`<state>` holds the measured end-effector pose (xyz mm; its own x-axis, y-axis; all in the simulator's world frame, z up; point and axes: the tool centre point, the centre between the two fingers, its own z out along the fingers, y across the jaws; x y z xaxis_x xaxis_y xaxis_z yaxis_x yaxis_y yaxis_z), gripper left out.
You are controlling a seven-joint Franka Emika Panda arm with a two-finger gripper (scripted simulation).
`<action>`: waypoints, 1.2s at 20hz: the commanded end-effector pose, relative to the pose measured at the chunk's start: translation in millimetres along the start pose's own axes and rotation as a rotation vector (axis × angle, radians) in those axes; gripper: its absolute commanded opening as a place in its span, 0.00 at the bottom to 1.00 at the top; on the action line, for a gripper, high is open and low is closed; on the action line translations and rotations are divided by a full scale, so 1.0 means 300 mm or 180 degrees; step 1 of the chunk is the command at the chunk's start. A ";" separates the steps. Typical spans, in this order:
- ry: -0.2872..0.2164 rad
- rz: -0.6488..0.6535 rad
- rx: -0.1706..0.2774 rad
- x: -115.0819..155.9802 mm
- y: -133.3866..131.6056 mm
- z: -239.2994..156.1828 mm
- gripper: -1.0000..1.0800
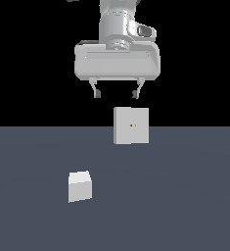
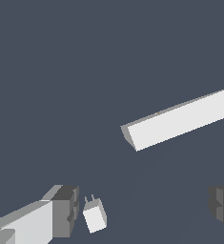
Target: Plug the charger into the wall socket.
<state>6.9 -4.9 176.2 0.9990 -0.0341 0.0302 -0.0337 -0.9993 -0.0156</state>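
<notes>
The charger (image 1: 80, 186) is a small white block resting on the dark grey floor, toward the exterior view's left and nearer the camera than the socket. In the wrist view the charger (image 2: 95, 215) shows two short prongs on one face. The wall socket (image 1: 131, 125) is an upright white square plate with a tiny orange dot at its centre; the wrist view shows the wall socket (image 2: 180, 119) edge-on from above as a long white bar. My gripper (image 1: 116, 93) hangs high above the floor, open and empty, with its fingers (image 2: 61, 212) spread wide.
The dark grey floor (image 1: 185, 196) stretches under both objects, with black background behind it. Nothing else stands on it.
</notes>
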 end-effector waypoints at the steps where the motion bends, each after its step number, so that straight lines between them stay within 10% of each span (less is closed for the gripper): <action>1: 0.0000 0.0000 0.0000 0.000 0.000 0.000 0.96; 24: 0.0014 -0.0790 -0.0003 -0.284 -0.136 0.248 0.96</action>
<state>-65.7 36.3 107.6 0.9817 0.1871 0.0362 0.1875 -0.9822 -0.0072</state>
